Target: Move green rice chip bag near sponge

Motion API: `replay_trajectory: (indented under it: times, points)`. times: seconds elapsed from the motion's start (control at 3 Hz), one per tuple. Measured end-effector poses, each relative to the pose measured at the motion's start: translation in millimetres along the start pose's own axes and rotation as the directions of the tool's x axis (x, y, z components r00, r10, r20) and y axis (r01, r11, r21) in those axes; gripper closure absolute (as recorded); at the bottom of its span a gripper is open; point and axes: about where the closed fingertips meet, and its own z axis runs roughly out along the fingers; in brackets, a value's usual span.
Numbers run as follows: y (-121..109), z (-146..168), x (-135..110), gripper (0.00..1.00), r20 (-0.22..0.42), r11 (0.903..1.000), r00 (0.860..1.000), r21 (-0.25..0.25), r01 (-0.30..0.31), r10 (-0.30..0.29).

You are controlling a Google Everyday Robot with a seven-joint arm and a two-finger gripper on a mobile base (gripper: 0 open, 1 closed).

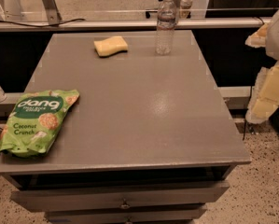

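My gripper (pixel 266 78), cream-padded, hangs beyond the right side of the grey flat-topped table (pixel 143 106); it is wide open. The crinkly bright green rice chip bag (pixel 36 122), printed "dang" and "Coconut Crunch", lies flat at the table's front left corner. The small pale yellow sponge (pixel 111 45) rests near the table's back edge, well apart from the bag. A clear plastic water bottle (pixel 165 24) stands upright there too.
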Motion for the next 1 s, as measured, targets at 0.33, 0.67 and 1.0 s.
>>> replay_trajectory:
  times: [0.33, 0.67, 1.0]
  points:
    - [0.0, 0.0, 0.0, 0.0, 0.0, 1.0, 1.0, 0.0, 0.0, 0.0]
    - [2.9, 4.9, -4.1, 0.0, 0.042, 0.9995, 0.999, -0.013, -0.028, 0.029]
    - [18.8, 20.0, -32.8, 0.0, 0.147, 0.9972, 0.987, -0.049, -0.057, 0.063]
